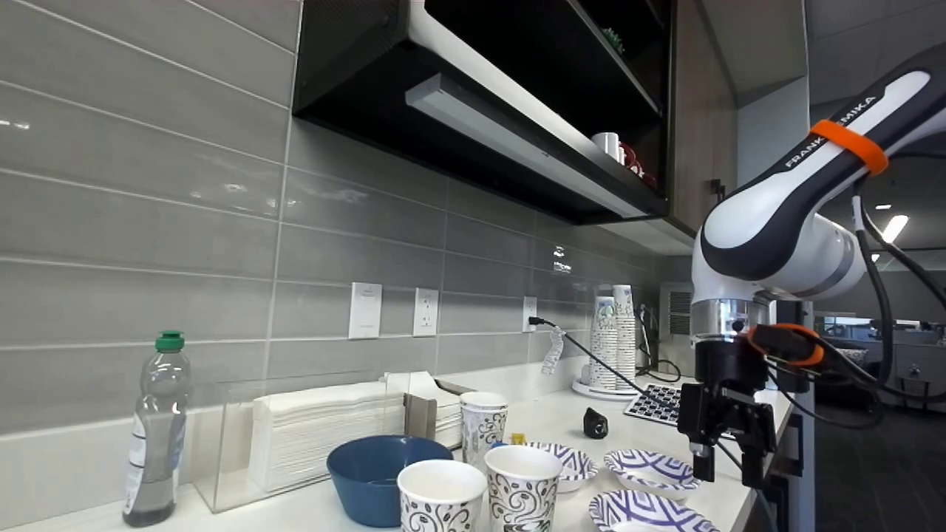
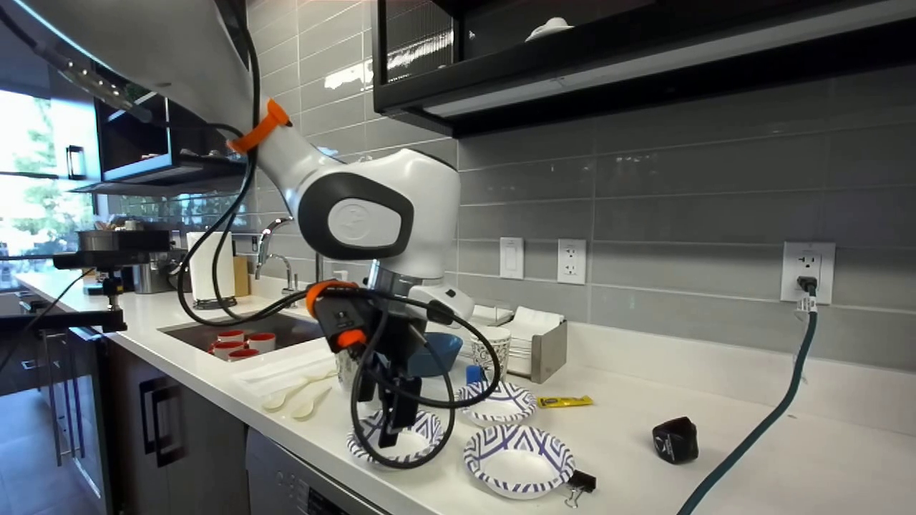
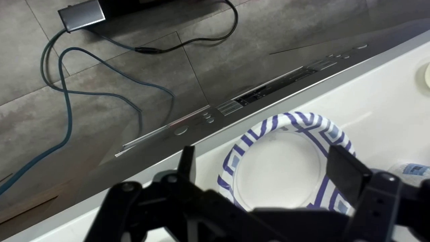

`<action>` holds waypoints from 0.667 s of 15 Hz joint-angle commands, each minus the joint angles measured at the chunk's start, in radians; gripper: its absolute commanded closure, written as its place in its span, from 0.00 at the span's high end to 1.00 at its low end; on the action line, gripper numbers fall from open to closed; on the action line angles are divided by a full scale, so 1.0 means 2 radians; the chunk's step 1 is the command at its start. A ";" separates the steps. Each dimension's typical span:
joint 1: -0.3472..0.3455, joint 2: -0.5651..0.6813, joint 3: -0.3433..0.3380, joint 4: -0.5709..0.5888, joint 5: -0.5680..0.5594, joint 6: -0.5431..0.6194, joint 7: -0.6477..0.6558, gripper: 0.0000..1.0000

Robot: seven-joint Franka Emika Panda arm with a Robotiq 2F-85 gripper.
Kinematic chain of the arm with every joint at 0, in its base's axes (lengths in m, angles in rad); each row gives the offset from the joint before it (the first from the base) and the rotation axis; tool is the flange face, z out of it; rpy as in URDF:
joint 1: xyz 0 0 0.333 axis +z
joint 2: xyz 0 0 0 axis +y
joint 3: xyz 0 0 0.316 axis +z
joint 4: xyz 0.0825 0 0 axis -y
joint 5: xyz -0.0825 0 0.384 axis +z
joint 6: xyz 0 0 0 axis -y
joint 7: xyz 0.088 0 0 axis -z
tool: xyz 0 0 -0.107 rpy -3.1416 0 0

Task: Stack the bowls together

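1. Claw [image 1: 729, 470], status: jaws set wide, nothing gripped; hangs above edge bowl [image 3: 278, 171], whose base shows btwn the jaws in wrist view; tip-to-rim clearance: can't tell
2. Rem bowls: second bowl [image 2: 521, 461] off to one side of claw; third bowl [image 2: 503, 408] farther in from the front edge than claw; none nested yet; contact btwn these two: can't tell
3. Risk, rim: inner finger [image 3: 344, 174] lines up over edge bowl's rim; straight descent may press rim & tip or dent it; cause: claw off-ctr
4. Risk, edge: outer finger [image 3: 186, 163] appears out over front edge of counter [image 3: 386, 134]; poss strike, or bowl shoved off if contact is lopsided
5. Risk, grip: bowl wide & low, sides flare; full-width squeeze may slip or fold it; one-side pinch prob safer
6. Risk, snag: cable loop [image 2: 408, 466] hangs beside claw; may catch a rim during transfer
7. Risk, stack: binder clip [image 2: 582, 481] lies past second bowl fr claw; bumped bowl may ride onto it & tilt; off-ctr release = crooked nest
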 commanded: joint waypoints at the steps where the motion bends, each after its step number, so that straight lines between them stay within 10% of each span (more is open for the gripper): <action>1: -0.001 0.031 -0.004 0.002 0.038 0.035 -0.023 1.00; 10: -0.003 0.094 0.001 0.013 0.074 0.095 -0.041 0.97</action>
